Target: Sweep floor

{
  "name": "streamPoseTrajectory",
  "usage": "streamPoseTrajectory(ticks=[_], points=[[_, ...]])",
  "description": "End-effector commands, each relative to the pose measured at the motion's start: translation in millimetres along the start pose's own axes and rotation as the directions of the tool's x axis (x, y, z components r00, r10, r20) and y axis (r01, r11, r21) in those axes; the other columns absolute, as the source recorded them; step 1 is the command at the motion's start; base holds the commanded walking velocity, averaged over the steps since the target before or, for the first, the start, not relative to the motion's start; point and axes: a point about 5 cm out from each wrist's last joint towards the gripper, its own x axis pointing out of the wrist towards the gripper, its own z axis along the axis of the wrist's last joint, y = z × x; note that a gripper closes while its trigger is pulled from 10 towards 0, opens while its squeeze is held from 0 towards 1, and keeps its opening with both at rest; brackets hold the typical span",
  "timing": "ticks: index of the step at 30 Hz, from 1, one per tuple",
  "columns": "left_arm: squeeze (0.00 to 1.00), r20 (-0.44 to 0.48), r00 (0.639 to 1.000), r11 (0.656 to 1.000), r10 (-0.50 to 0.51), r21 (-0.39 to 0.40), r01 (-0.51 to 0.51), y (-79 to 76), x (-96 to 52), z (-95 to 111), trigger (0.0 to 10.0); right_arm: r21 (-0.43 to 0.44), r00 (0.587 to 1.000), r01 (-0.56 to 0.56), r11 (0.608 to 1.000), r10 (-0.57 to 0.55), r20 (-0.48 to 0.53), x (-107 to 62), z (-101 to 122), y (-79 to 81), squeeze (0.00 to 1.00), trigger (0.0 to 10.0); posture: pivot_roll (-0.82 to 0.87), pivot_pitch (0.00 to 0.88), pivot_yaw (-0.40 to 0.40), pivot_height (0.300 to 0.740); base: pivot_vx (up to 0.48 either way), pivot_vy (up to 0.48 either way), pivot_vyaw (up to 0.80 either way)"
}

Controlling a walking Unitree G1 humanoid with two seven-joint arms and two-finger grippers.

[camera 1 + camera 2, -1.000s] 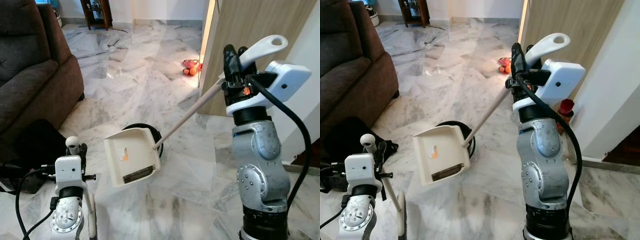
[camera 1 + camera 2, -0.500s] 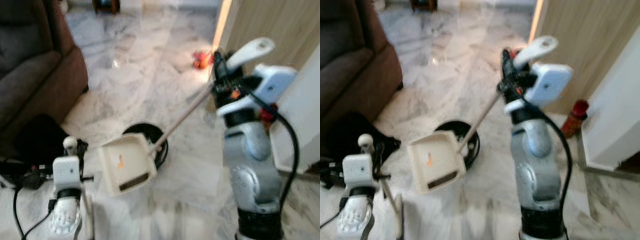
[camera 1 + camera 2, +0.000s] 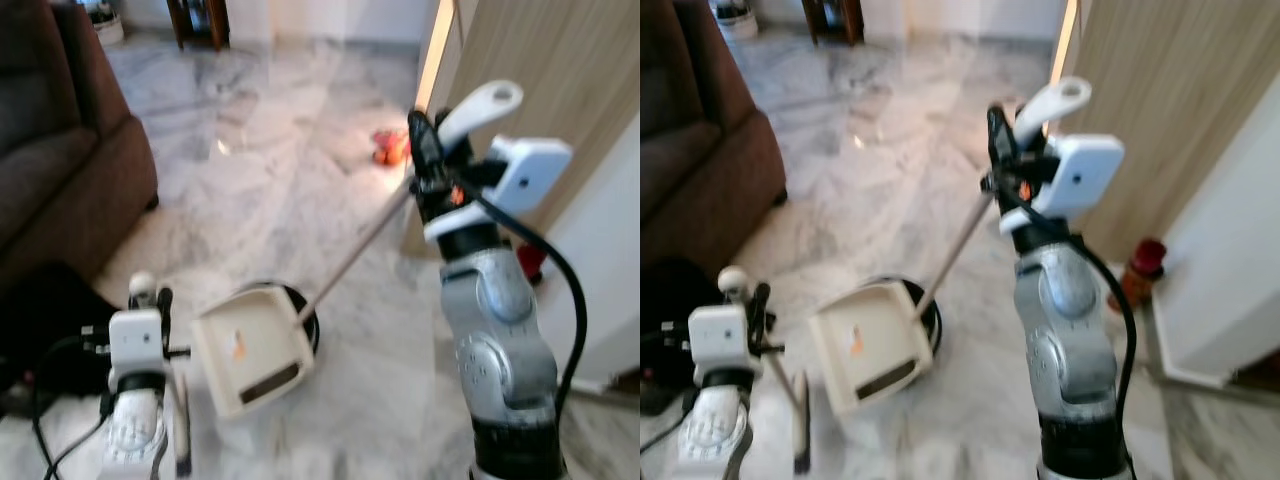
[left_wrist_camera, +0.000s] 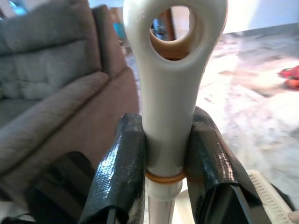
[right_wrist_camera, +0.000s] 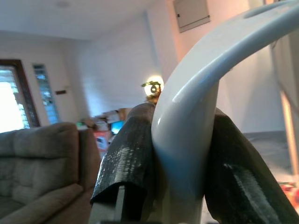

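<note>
Right gripper (image 3: 425, 150) raised high, jaws clamped tight on the upper end of the dustpan handle (image 3: 360, 245), just below its looped white grip (image 3: 480, 105). Right wrist view: both black fingers (image 5: 128, 158) pressed against the pale grip, no gap. The handle's long axis runs diagonally from the right gripper down and toward the robot's left to the dustpan (image 3: 250, 358). The cream pan hangs tilted with its open mouth facing up toward the camera, lip edge nearest the robot, a small orange mark (image 3: 236, 345) inside; too blurred to read any writing.

The pan sits over a round black object (image 3: 305, 320) on the marble floor (image 3: 280, 170). Left gripper (image 3: 152, 300) low at the robot's left, jaws shut on the broom handle (image 4: 170, 93), fingers (image 4: 119, 172) either side of the cream shaft just above an orange ring; the handle end has a hanging hole. Broom shaft runs down beside the left arm.

Brown sofa (image 3: 60, 150) at left, wood-grain panel (image 3: 540, 80) at right, red items (image 3: 390, 148) on the floor beyond. Head views slightly blurred.
</note>
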Motion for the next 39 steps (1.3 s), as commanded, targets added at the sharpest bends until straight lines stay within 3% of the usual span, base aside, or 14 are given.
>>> streamPoseTrajectory(ticks=[1,31,39], points=[[0.0,0.026,1.0,1.0,0.009,0.014,-0.01,2.4,-1.3,3.7,10.0,-0.011,0.997,-0.014,1.0,0.015,0.075,1.7,14.8,1.8,0.0,10.0,0.12,0.103,0.04,0.74,0.379,0.0,0.58],[0.0,0.032,0.999,1.0,0.015,0.009,-0.015,2.9,-0.9,4.7,10.0,0.012,0.997,-0.029,1.0,0.028,0.072,1.4,13.8,4.1,0.0,10.0,0.12,0.107,0.039,0.74,0.377,0.0,0.02],[0.0,0.041,0.999,1.0,0.011,0.003,-0.012,2.4,-1.4,4.8,10.0,0.005,0.996,-0.046,0.999,0.045,0.07,0.4,13.6,7.0,0.0,10.0,0.12,0.109,0.039,0.74,0.035,0.0,0.0]])
